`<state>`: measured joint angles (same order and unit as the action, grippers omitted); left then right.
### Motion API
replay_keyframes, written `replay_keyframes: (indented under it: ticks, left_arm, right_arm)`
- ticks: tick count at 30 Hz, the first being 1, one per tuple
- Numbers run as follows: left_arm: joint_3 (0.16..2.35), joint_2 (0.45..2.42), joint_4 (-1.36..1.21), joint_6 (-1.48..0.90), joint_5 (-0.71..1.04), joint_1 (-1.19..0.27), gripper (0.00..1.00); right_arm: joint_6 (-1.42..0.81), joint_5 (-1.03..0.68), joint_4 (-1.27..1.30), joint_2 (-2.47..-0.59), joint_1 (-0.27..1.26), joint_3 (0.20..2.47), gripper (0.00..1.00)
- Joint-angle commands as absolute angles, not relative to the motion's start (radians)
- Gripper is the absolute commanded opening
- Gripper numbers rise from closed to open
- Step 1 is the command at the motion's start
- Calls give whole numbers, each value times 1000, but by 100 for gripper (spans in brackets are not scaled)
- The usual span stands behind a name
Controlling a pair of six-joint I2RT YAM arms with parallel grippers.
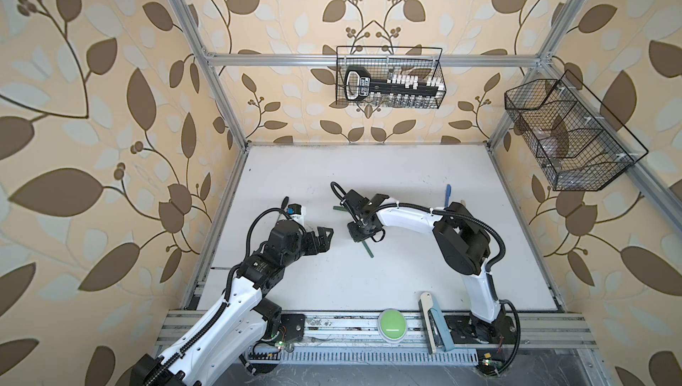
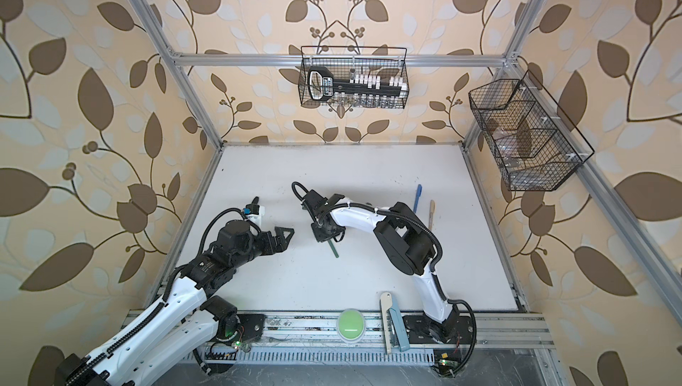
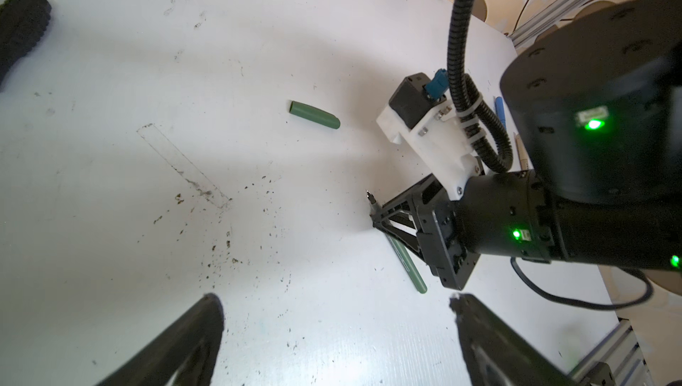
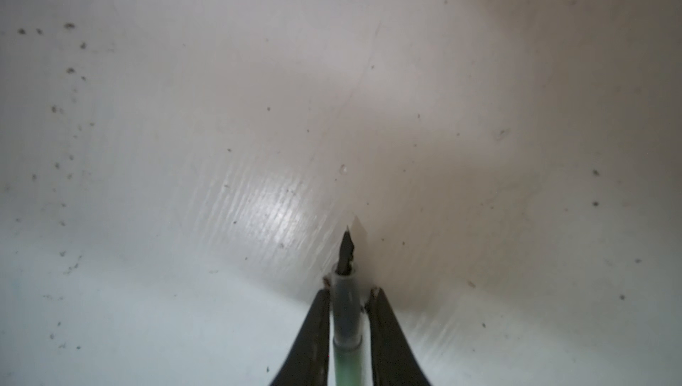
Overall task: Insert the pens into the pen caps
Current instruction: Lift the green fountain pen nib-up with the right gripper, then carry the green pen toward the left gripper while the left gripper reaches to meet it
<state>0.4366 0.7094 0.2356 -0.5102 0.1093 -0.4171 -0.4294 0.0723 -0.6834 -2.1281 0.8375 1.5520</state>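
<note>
Closest in, the left gripper (image 1: 327, 240) hangs over the white table (image 1: 406, 284), jaws spread wide, nothing in them. Just past it the right gripper (image 4: 348, 292) is pinched narrow on a dark green pen (image 4: 347, 328) right behind its dark tip, low on the table. Further back a green cap (image 3: 313, 115) lies loose, with the blue pen (image 2: 419, 197) and beige pen (image 2: 431, 214) off right.
</note>
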Motion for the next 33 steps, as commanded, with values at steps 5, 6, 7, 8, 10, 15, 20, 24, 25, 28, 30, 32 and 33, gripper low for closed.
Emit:
replay_keyframes:
  ticks: [5,6,7,8,10,15,20,24,25,28,30,32,33]
  left_arm:
    - [425,704,213,-530,140,-408,99]
    - [421,704,211,-531,143,-408,99]
    - [417,705,206,-534,146,-410,99]
    - [411,706,200,-536,149,-411,99]
    - [400,709,183,-543,163,-411,99]
    - [374,724,138,-544,198,-420,99]
    - [314,760,-31,-582,250,-453,99]
    - [309,872,-194,-578,200,-575,99]
    - [318,907,-217,-572,177,-605,99]
    - [345,1030,-301,-585,170,-640,99]
    - [353,1093,-373,-603,184,-642,99]
    - [357,1127,-437,-610,200,-641,99]
    - [362,1137,-460,-611,206,-641,99]
  right_arm:
    - [-410,63,-674,-2204,831,1554,12]
    - [-409,61,-672,-2202,830,1554,11]
    - [-410,58,-667,-2197,829,1552,9]
    - [-411,50,-662,-2190,826,1550,8]
    - [-416,35,-646,-2170,818,1543,7]
    - [-438,-18,-560,-2080,787,1487,3]
    - [-468,-86,-423,-1952,742,1393,0]
    - [-524,-152,-286,-1846,699,1298,0]
    - [-541,-170,-256,-1829,690,1277,0]
    - [-560,-187,-216,-1789,680,1247,0]
    - [-565,-185,-200,-1765,681,1208,0]
    - [-582,-186,-167,-1738,680,1176,0]
    - [-592,-190,-150,-1726,680,1161,0]
